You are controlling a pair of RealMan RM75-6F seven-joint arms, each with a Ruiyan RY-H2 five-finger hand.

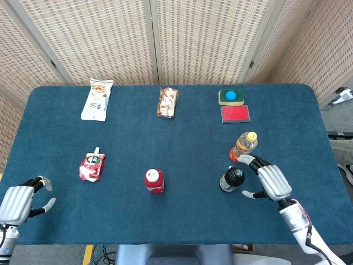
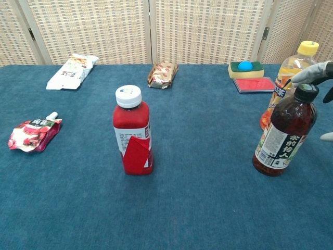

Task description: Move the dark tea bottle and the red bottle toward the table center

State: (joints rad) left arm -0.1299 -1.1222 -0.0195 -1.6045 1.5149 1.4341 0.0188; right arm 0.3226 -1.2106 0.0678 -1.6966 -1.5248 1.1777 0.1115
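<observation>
The dark tea bottle [image 1: 231,179] [image 2: 284,133] stands upright at the front right of the table, black cap on. The red bottle [image 1: 154,181] [image 2: 133,131], with a white cap, stands upright near the front middle. My right hand [image 1: 268,180] [image 2: 317,75] is just to the right of the dark tea bottle, fingers spread around it, nothing gripped. Its fingertips reach past the bottle's cap in the chest view. My left hand [image 1: 19,201] stays at the front left edge, far from both bottles, fingers apart and empty.
An orange drink bottle [image 1: 243,146] [image 2: 287,80] with a yellow cap stands right behind the dark tea bottle. A red pouch [image 1: 91,166] lies at the front left. Along the back lie a white snack bag [image 1: 97,99], a brown snack pack [image 1: 167,102], a sponge [image 1: 230,96] and a red pad [image 1: 235,114].
</observation>
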